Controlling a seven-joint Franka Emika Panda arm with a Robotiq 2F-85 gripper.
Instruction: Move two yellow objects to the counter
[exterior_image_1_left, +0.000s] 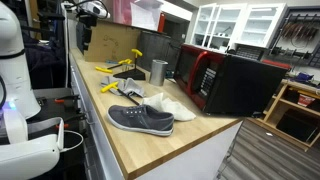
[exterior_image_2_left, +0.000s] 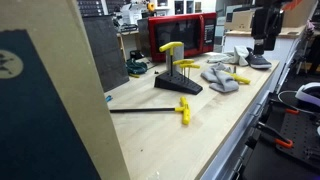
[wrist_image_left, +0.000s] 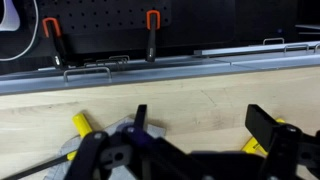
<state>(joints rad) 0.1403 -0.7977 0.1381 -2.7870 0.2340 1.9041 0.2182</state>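
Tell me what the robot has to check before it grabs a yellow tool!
1. Gripper open and empty: ok.
2. Yellow tools seen on the black stand: ok.
3. Gripper lined up over one of them: not yet.
4. Bare counter free for putting down: ok.
5. Steel cup out of the way: ok.
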